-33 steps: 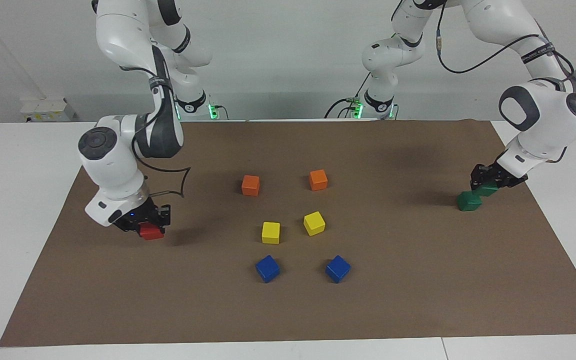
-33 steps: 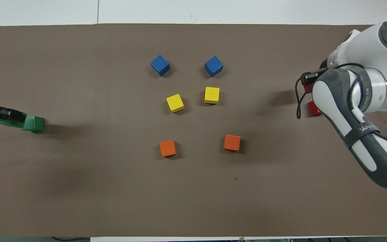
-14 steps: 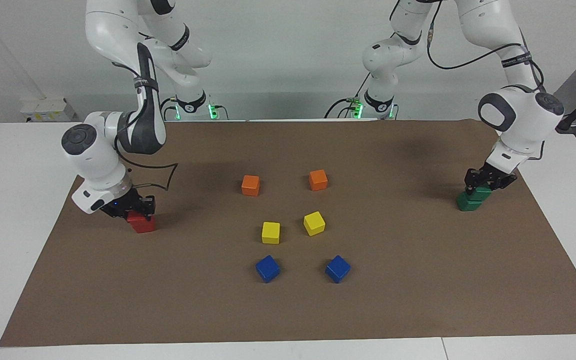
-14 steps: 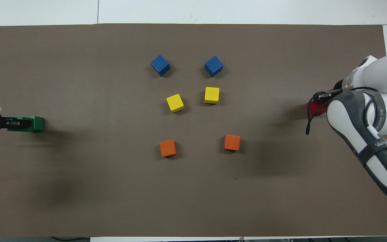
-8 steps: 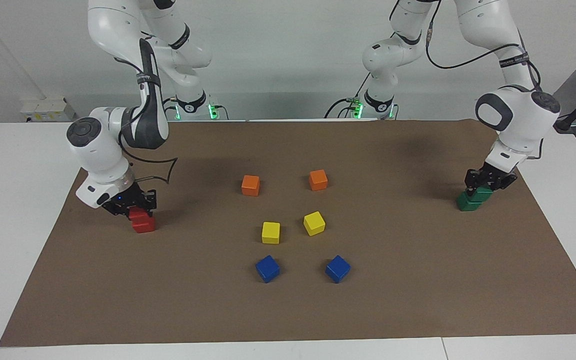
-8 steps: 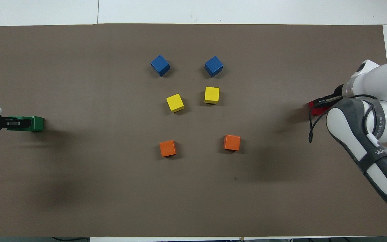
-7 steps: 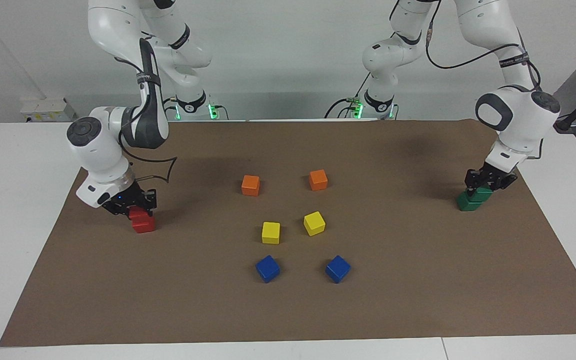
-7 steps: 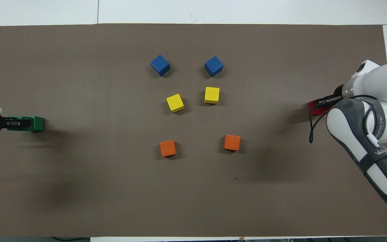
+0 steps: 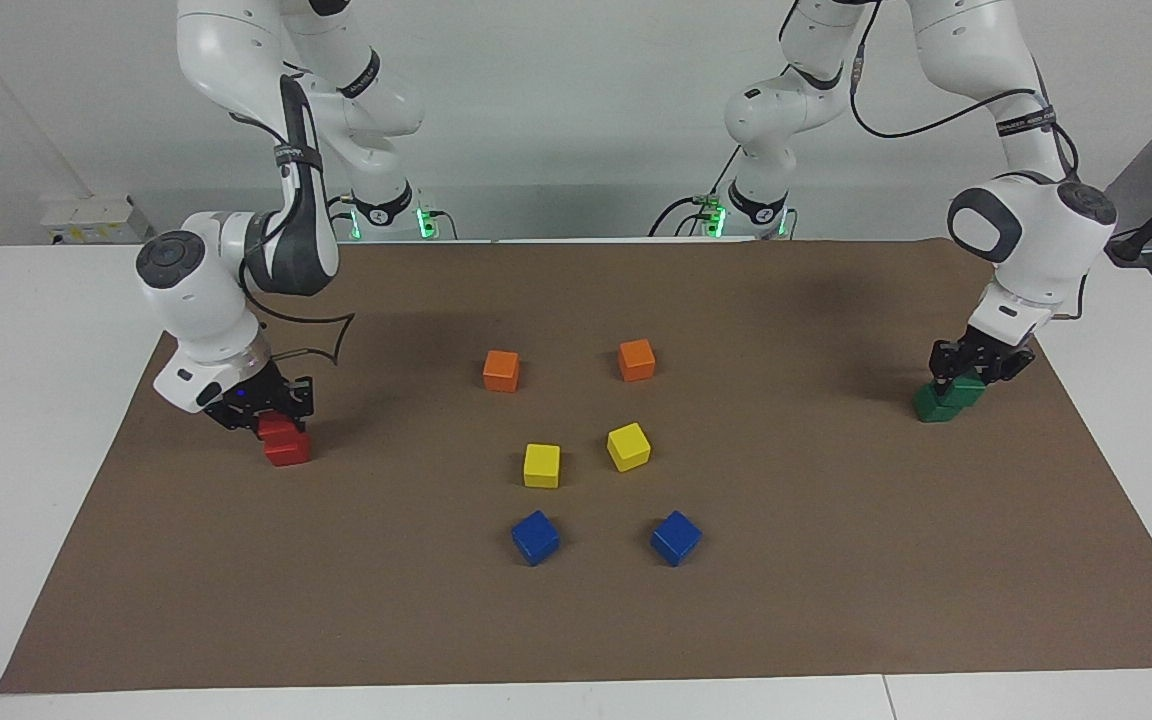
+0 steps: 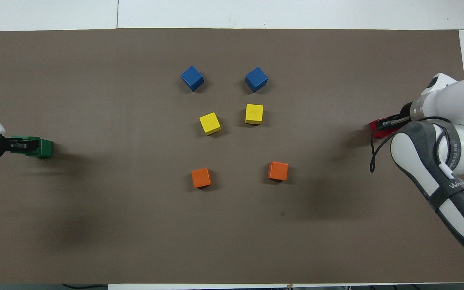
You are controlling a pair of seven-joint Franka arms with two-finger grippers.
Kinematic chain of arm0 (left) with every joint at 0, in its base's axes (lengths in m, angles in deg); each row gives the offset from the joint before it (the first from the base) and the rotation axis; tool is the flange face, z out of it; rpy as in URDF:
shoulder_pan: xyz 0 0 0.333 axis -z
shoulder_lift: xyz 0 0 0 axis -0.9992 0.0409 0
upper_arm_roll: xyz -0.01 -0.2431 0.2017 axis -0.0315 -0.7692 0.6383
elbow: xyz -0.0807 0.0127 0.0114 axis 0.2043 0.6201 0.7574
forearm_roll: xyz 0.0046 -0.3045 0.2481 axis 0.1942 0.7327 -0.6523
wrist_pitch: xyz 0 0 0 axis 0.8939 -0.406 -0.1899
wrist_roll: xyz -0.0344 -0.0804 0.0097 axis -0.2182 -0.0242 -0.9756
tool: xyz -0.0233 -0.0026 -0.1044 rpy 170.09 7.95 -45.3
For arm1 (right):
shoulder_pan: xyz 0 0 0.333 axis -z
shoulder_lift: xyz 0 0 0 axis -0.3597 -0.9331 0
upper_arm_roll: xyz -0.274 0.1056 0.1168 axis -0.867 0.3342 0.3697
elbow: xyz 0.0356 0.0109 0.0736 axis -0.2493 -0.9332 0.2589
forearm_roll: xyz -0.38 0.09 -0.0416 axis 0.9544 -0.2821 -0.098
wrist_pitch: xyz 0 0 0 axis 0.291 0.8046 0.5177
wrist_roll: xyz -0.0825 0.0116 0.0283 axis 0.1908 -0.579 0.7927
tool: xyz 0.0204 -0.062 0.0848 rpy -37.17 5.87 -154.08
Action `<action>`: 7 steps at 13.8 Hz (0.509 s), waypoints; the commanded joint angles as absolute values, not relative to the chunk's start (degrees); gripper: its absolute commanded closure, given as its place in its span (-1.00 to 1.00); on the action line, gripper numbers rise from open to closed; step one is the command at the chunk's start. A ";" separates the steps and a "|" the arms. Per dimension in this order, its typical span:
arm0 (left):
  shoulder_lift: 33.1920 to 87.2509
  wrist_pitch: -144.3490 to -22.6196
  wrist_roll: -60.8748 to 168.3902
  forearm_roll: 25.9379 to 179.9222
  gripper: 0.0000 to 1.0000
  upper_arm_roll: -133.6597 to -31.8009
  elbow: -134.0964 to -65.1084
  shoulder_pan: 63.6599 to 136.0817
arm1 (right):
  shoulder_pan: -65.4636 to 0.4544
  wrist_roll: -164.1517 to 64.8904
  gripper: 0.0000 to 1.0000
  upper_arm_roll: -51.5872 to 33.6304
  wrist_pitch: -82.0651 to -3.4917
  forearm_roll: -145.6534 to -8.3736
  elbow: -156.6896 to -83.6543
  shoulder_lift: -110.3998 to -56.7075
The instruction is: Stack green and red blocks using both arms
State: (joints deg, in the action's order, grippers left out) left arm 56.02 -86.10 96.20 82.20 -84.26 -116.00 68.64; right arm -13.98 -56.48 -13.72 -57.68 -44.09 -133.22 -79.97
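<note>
While stacked | left pincer point(image 9: 966, 372) clamps upper green block point(image 9: 966, 385) | right pincer point(image 9: 271, 410) clamps upper red block point(image 9: 278, 427)

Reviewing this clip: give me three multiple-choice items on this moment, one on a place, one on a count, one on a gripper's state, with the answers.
1. Where is the green stack?
A. at the left arm's end of the brown mat
B. between the yellow cubes
C. on an orange cube

2. How many cubes lie singly on the mat, not in a stack?
A. four
B. six
C. eight

3. What is the right gripper doing?
A. hanging open over the blue cubes
B. shut on the upper red block
C. resting on bare mat

Answers:
1 A: the stack stands under the left gripper, apart from the rest.
2 B: two orange cubes, two yellow cubes and two blue cubes.
3 B: its fingers grip that block, which sits on the lower red block.
</note>
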 commanded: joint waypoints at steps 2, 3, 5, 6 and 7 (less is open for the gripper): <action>55.79 -87.57 97.41 83.51 -1.00 -84.01 -117.23 69.20 | -13.08 -58.33 1.00 -13.37 -60.53 -44.67 -135.69 -80.17; 55.79 -87.31 97.41 83.51 -1.00 -84.01 -117.23 69.20 | -12.99 -58.24 1.00 -13.37 -60.62 -44.67 -135.69 -80.17; 55.79 -86.78 97.41 83.51 -1.00 -84.01 -116.79 69.20 | -13.08 -58.24 1.00 -13.37 -60.62 -44.67 -135.69 -80.17; 56.05 -85.48 97.41 83.51 -1.00 -84.01 -115.83 69.11 | -12.99 -58.24 1.00 -13.37 -60.62 -44.67 -135.69 -80.17; 56.22 -83.11 97.41 83.51 -1.00 -84.01 -114.00 69.11 | -12.99 -58.33 1.00 -13.37 -60.62 -44.67 -135.69 -80.17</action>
State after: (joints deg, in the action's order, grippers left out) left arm 56.25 -85.81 96.24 82.20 -84.32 -115.89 68.65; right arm -13.98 -56.49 -13.72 -58.79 -44.09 -133.53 -79.94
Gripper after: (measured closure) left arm 0.000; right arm 0.449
